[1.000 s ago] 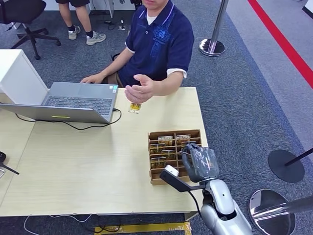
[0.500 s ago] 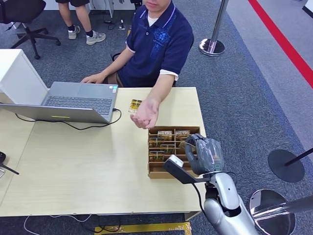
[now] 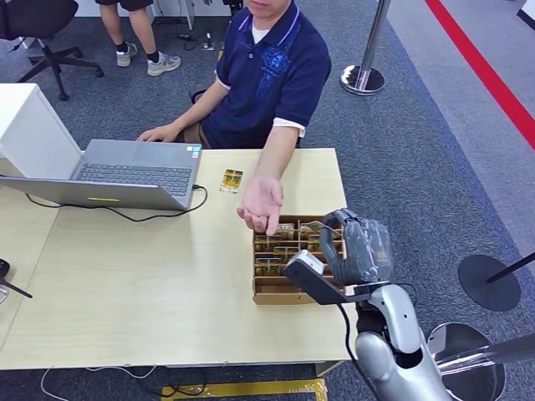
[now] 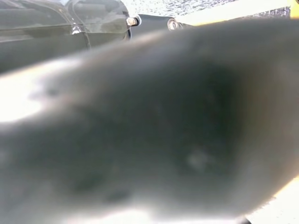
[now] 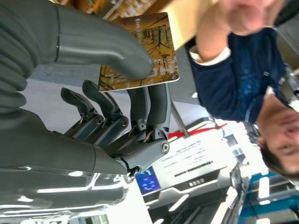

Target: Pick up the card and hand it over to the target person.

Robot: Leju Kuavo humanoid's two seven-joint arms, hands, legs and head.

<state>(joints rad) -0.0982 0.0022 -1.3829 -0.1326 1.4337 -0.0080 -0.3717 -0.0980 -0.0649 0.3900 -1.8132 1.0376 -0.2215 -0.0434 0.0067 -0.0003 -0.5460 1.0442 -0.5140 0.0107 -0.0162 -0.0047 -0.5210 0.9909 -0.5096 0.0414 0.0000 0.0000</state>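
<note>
Since a second ago my right robot hand [image 3: 356, 248] has lifted up off the card box [image 3: 271, 288] and drifted a bit to my right, and the person's open palm [image 3: 260, 203] has come forward from near the laptop [image 3: 135, 171] to right over the far left corner of the box.

Up close, the card [image 5: 141, 51] is pinched in my right robot hand: thumb [image 5: 116, 51] pressed on the printed face, two fingers [image 5: 159, 107] behind it, and the other fingers curled loosely underneath without touching it. So the hand is closed on the card, not spread. From the head view the card itself is hard to make out past the knuckles.

The person's palm faces up, fingers slightly curled, near my hand but apart from it, no contact. The box sits on the bench [image 3: 158, 284] near its right edge, with more cards standing in its slots. One loose card [image 3: 231, 180] lies flat on the bench by the laptop's corner.

My left robot hand's wrist camera is just a dark blur up close, so I can't tell how that hand is set.
</note>
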